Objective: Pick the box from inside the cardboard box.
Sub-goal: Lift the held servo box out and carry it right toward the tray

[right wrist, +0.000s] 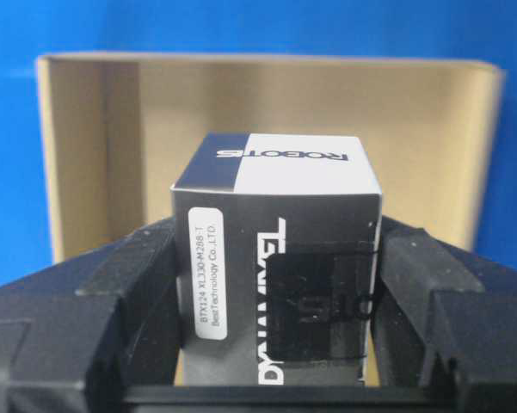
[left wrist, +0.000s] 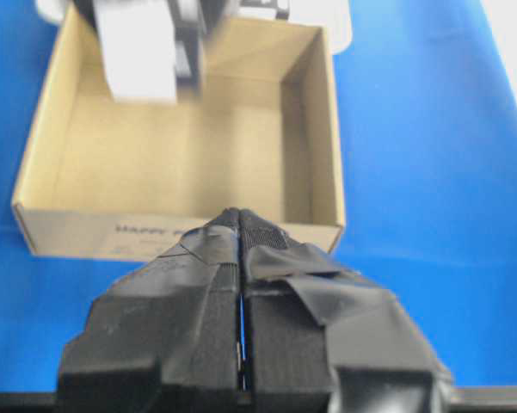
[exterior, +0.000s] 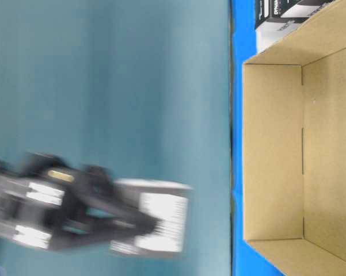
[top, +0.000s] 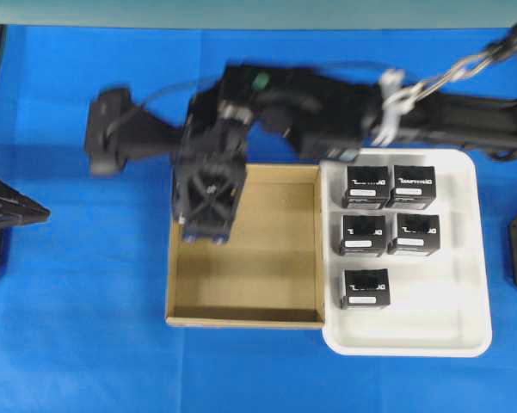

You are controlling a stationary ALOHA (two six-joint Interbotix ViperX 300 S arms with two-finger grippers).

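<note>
Right claw (right wrist: 275, 284) holds the box (right wrist: 275, 258) — one jaw against each side face, the labelled face toward the wrist camera, so the grip runs across the narrow width, where the pads have flat parallel card to press on. The box sits upright between the jaws, its top clear of them. In the table-level view it hangs clear of the cardboard box (top: 243, 323), so I judge it lifted out. Overhead, the claw hovers over the far left corner of the cardboard box; what shows of the floor there is bare brown card. Just to the right of the cardboard box, touching its wall or nearly so, lies the white tray (top: 464, 335) with five matching black boxes (top: 389, 213) in rows — likely the destination, though the task names only the pick. Left claw (left wrist: 241, 225) is pressed shut on nothing and parked high over the blue tabletop (top: 77, 292) well to the left of the cardboard box's left wall, aimed at it, out of the working arm's way.
</note>
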